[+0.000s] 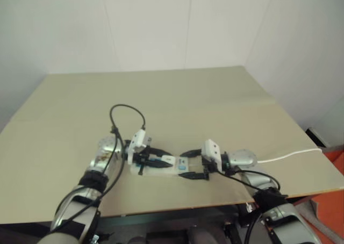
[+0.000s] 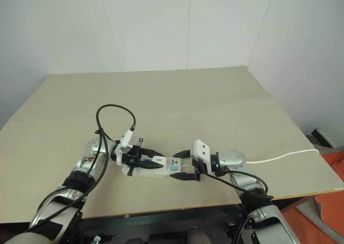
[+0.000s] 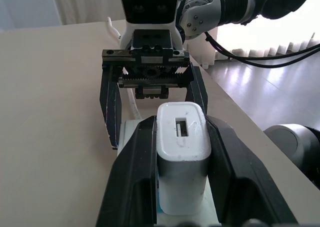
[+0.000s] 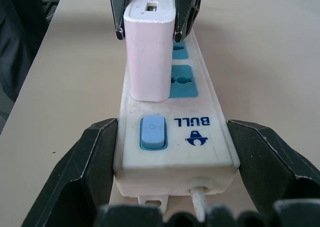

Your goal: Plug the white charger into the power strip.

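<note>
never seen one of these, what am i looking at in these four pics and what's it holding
It is a two-armed robot at a tan table. Two pictures come from cameras in its head, looking down over both arms; the other two come from a camera on each wrist. On the table lies a power strip with blue sockets and a blue switch. The right gripper clasps the strip's cord end between its black fingers. The left gripper is shut on a white charger, standing on the strip by the sockets.

Plain white walls (image 2: 188, 29) meeting in a corner behind a big beige table (image 2: 177, 93), bit of orange floor (image 2: 333, 201) off the right edge, bright daylight on a shiny floor behind.
</note>
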`<state>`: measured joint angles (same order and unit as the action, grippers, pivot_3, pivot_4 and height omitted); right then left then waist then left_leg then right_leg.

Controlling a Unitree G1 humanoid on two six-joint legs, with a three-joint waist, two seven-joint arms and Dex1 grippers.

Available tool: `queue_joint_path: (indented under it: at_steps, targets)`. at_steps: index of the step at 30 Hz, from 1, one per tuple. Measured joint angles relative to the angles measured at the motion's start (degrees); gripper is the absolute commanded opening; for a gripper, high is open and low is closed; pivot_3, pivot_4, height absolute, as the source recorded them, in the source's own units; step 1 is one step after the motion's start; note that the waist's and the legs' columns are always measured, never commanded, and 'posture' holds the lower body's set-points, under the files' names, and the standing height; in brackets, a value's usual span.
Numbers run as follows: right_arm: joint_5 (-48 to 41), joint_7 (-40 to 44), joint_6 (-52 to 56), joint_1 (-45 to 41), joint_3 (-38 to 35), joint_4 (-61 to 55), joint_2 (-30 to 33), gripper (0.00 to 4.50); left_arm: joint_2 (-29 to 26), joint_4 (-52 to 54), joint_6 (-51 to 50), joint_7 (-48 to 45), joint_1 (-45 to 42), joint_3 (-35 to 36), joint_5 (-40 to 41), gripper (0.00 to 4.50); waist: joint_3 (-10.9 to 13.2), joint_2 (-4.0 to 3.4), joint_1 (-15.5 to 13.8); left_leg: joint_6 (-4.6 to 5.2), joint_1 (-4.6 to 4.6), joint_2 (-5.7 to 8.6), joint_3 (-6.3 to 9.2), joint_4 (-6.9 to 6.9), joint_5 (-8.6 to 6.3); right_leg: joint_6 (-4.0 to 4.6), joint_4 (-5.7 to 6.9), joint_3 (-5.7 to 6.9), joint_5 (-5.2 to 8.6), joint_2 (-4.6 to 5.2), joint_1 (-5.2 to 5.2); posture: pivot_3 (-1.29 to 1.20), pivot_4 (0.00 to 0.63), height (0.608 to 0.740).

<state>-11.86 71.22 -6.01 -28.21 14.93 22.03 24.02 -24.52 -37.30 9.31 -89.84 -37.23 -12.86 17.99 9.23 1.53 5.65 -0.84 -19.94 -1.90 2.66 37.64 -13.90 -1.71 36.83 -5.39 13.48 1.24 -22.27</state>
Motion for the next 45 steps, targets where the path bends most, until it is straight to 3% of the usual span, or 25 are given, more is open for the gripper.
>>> queue_joint_path:
  at_steps: [8, 17, 21, 24, 29, 37, 45]
  targets:
    - [-0.1, 0.1, -0.1, 0.1, 0.0, 0.1, 0.1, 3.38, 0.1, -1.0, -0.8, 2.4, 1.0, 2.3, -0.9, 4.49, 0.0, -0.07, -0.1, 0.0, -0.03, 0.01, 0.03, -0.04, 0.0, -0.07, -0.02, 0.0, 0.0, 0.0, -0.06, 0.0, 0.15, 0.74]
    - [-0.2, 0.7, -0.3, -0.3, -0.3, 0.3, 0.1, 3.38, 0.0, 1.9, -4.4, 0.7, 2.3, 4.7, 0.6, 4.49, 0.0, -0.06, 0.0, 0.0, -0.11, 0.01, 0.06, -0.05, 0.0, -0.11, -0.04, 0.0, -0.01, -0.01, -0.34, 0.0, 0.15, 0.74]
    - [-0.7, 1.1, 0.5, -0.7, -0.4, -0.5, 0.3, 3.38, -6.3, 8.6, -9.9, -1.8, 4.4, 3.8, 3.3, 4.49, 0.3, 0.01, 0.1, 0.0, -0.52, 0.0, 0.02, -0.04, 0.0, -0.19, 0.11, -0.09, -0.07, -0.05, -0.9, 0.0, 0.15, 0.74]
    - [-0.3, 0.7, 2.1, -1.5, -0.7, -0.1, 0.9, 4.36, -10.4, 12.8, -12.9, -2.2, 4.8, 6.1, 7.4, 4.5, 0.5, 0.02, -0.2, 0.0, -0.63, 0.01, 0.04, -0.01, 0.0, -0.19, 0.09, -0.06, -0.08, -0.02, -0.96, 0.0, 0.15, 0.74]
    - [0.2, -0.1, 2.3, -1.1, -2.3, 0.4, 3.7, 4.47, -16.5, 16.9, -16.3, -2.4, 5.4, 12.3, 12.5, 4.5, 0.8, -0.01, -0.6, 0.01, -1.84, 0.05, 0.04, 0.15, 0.02, -0.21, 0.17, -0.05, -0.13, 0.01, -2.12, 0.0, 0.15, 0.74]
    - [-4.6, 5.2, 2.4, 5.8, -10.9, -11.8, 17.9, 4.47, -25.6, 22.0, -16.8, -2.4, 16.3, 17.5, 12.9, 4.5, 1.6, -0.07, -1.8, 0.0, -2.11, 0.05, 0.02, 0.13, -0.01, -0.2, 0.07, 0.01, -0.08, 0.1, -2.31, 0.0, 0.15, 0.74]
    - [-11.8, 9.8, 5.5, 15.1, -19.4, -23.5, 28.6, 4.47, -29.3, 25.4, -16.7, -2.5, 24.1, 22.6, 13.7, 4.5, 1.8, -0.05, -1.9, 0.0, -2.07, 0.02, -0.04, 0.15, 0.0, -0.19, 0.06, 0.04, -0.05, 0.09, -2.27, 0.0, 0.15, 0.74]
